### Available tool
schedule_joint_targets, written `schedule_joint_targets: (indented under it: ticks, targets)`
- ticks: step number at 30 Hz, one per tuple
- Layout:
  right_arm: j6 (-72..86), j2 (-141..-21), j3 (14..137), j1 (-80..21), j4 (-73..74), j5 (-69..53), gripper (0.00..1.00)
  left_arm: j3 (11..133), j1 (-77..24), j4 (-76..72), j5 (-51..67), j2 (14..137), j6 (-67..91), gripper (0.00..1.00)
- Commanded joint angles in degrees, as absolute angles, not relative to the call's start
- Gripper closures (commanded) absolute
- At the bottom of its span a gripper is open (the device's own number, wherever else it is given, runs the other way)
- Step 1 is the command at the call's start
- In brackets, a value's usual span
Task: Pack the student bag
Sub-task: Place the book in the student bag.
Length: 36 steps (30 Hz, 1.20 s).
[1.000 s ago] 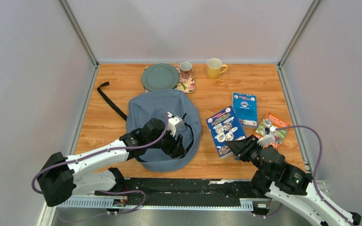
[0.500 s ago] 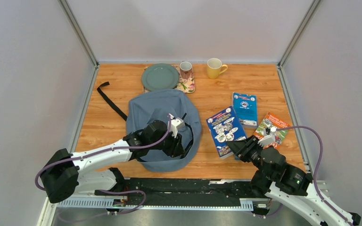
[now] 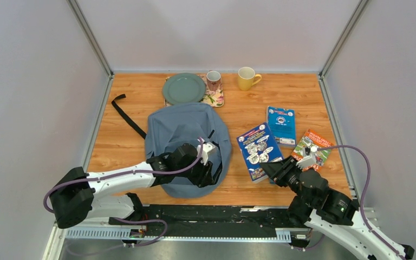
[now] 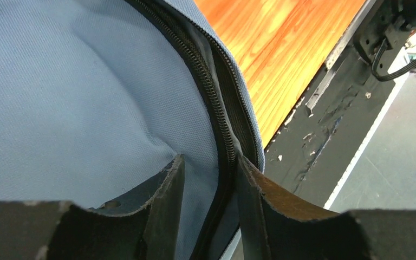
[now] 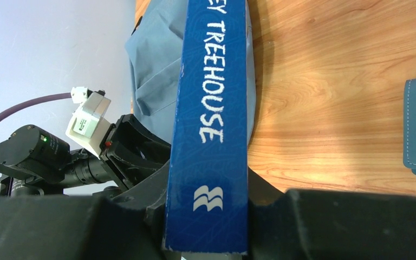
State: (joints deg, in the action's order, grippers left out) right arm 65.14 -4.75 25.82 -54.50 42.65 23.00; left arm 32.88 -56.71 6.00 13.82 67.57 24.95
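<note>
Just changed: the left hand (image 4: pixel 208 181) has slid down to the near rim of the student bag (image 3: pixel 181 124), and its jaws have narrowed from a wider spread.
Left hand: jaws part open around the bag's zipper lip (image 4: pixel 212 92), not yet gripping it.
Right hand (image 5: pixel 208 203): no movement, clamped on the blue book (image 5: pixel 211 81).
Bag: flat on the bench (image 3: pixel 124 146), centre-left.
Meaning: the mouth looks ready to be lifted open, with the book the likely first item in.
</note>
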Motion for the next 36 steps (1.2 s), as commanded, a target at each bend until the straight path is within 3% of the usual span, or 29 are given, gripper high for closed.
schedule_joint_targets:
  ticks: [1, 4, 11, 15, 22, 28, 36]
  targets:
    - [66.09, -3.78, 26.63, -54.49, 36.65, 24.00, 1.00, 34.10, -58.18, 7.82, 12.31, 68.20, 23.64, 0.52]
    - [66.27, -3.87, 26.54, -54.49, 36.56, 24.00, 1.00, 34.63, -58.62, 8.52, 11.25, 68.38, 23.47, 0.55]
    - [66.44, -4.31, 26.72, -54.49, 37.00, 23.91, 1.00, 37.79, -58.89, 10.72, 7.84, 69.26, 21.97, 1.00]
    - [65.92, -4.39, 27.42, -54.49, 37.62, 23.73, 1.00, 42.88, -58.89, 13.52, 5.02, 69.78, 19.26, 1.00]
    - [60.74, -11.95, 38.49, -54.49, 45.96, 21.28, 1.00, 64.90, -58.80, 23.63, -2.89, 74.08, 9.33, 1.00]
    - [63.10, -12.57, 39.73, -54.49, 45.09, 15.92, 1.00, 79.42, -58.80, 30.49, -8.95, 80.24, 3.87, 1.00]
    - [72.59, -11.16, 33.93, -54.49, 39.28, 5.02, 1.00, 81.13, -58.89, 28.83, -17.31, 79.54, 5.45, 1.00]
